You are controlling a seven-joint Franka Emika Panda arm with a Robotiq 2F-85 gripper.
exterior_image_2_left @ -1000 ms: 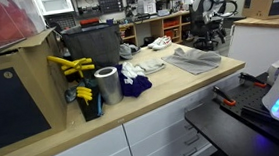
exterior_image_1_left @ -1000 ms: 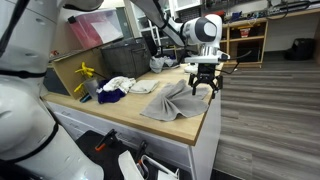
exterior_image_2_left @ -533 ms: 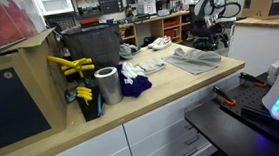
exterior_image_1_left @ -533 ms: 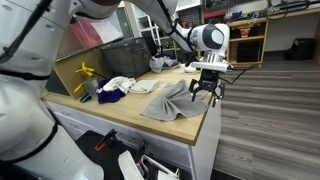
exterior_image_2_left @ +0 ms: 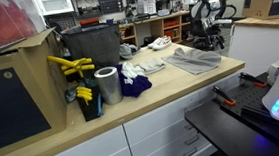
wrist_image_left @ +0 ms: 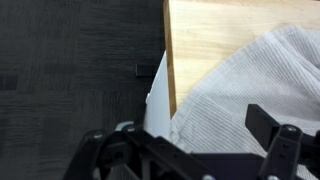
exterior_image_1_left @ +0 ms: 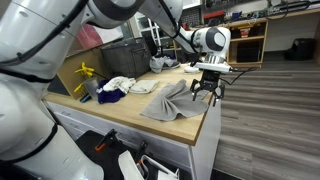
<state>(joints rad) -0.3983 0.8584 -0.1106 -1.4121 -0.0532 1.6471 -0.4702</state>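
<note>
Wrist view — pincer (wrist_image_left: pixel 190 152) released, jaws spread wide, hanging close over the grey towel (wrist_image_left: pixel 250 90). The towel lies rumpled at the desk (wrist_image_left: pixel 200 25) edge, near its corner. Likely soft, light and limp, so it will drape — best pinched at a raised fold. Farther back in an exterior view: purple cloth (exterior_image_1_left: pixel 110 96), white rag (exterior_image_1_left: pixel 122 84).

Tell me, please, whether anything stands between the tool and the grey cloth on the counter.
Nothing visible does. The open tool hangs above the grey cloth near the edge of the counter, and the wrist view shows the cloth, the counter's wooden edge and the floor beside it. The white cloth and blue cloth lie farther along the counter, off to the side.
</note>
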